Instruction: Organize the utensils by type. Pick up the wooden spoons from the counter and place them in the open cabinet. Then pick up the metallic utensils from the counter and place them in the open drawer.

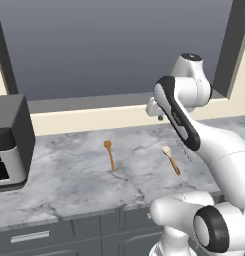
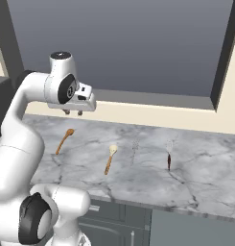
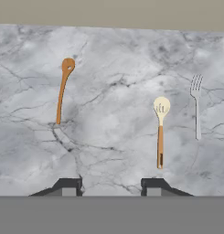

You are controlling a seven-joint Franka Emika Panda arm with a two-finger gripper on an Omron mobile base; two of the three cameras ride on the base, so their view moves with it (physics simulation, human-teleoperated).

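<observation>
While the white arm (image 2: 23, 139) rises over the front edge of the worktop, its gripper (image 2: 73, 112) hangs above the rear part of the marble, near the cream backsplash (image 2: 152, 115), with nothing between its fingertips (image 3: 70, 186); in the hand view the two tips stand moderately apart, neither wide nor closed, over bare marble. The counter (image 1: 79, 175) is a long grey-white marble worktop with dark veins, running across both base views beneath a large grey framed panel (image 1: 114, 45). At its left end, in the left base view, stands a dark box-shaped appliance (image 1: 11, 142) with a pale front. Below the front edge lie dark grey lower cabinet fronts (image 1: 54, 235) with silver bar handles.

Four utensils lie on the worktop in a loose row, each with its head toward the rear edge and its handle toward the front edge, all well apart from one another. Leftmost is the all orange-brown wooden spoon (image 3: 63, 93), slightly curved. Next to its right is the wooden spoon with a pale cream bowl (image 3: 160, 132) and orange-brown handle. Right of that is a thin silvery fork (image 3: 196, 105), faint against the marble. Farthest right, in the right base view, is a metallic utensil with a dark handle (image 2: 169, 156); its head is too faint to identify.
</observation>
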